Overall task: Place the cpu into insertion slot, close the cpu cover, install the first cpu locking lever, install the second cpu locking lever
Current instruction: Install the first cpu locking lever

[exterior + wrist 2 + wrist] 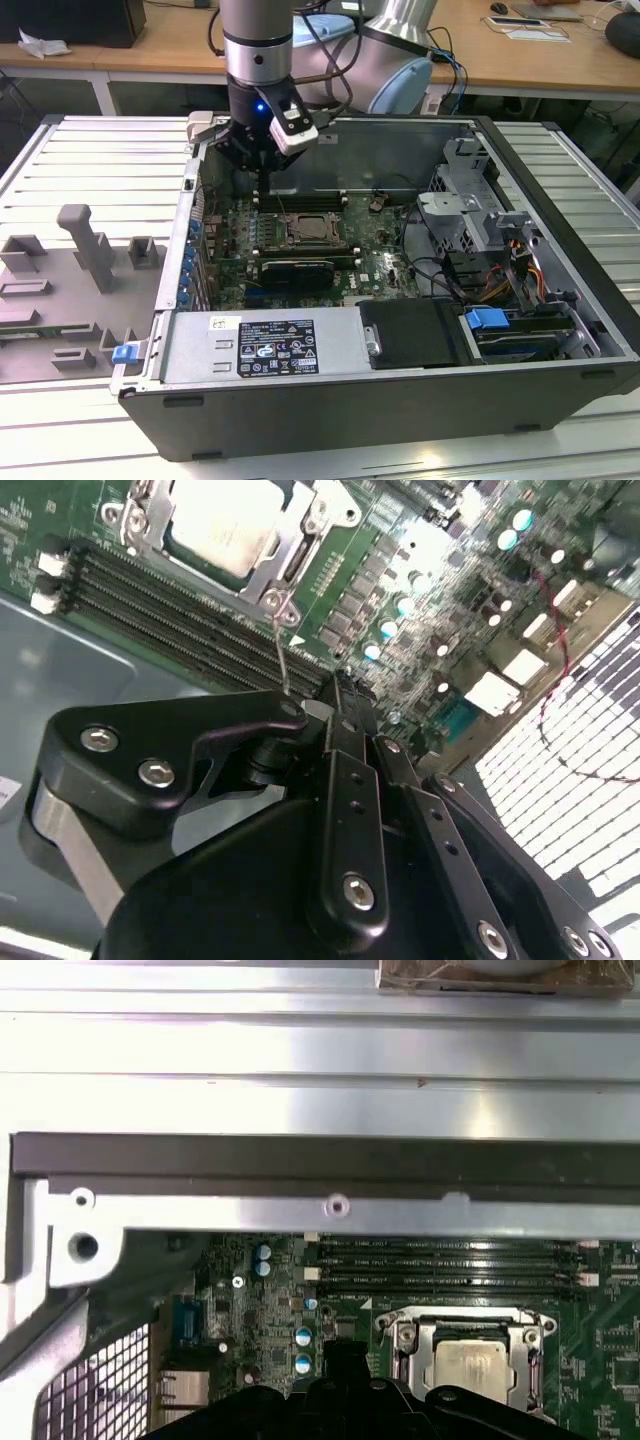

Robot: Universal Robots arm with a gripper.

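grey fixture [85, 280]: sits on the worktop [60, 410] at the exterior view's left, moulded posts and pockets, well apart from the work.
computer case [400, 400]: lies on its side with the panel off, so the motherboard [240, 255] faces up and the arm can come down onto it.
pincer [262, 170]: hangs over the board's far edge, just beyond the memory slots [300, 203]; in the second wrist view its fingers [340, 715] look pressed together, with a thin wire lever [281, 650] rising right in front of the tips; whether it is pinched or only touched, i cannot tell.
cpu [222, 520]: already seated in the insertion slot [312, 229], silvery face up, in both wrist views [470, 1365]; it lies flat inside the frame.
cpu cover [290, 542]: appears folded down around the chip, its window showing the metal face.
lever judgement: the wire stands upright beside the socket corner, so locking looks unfinished.
drive cage [465, 200]: at the exterior view's right, with bundled cables [510, 270], clear of the arm.
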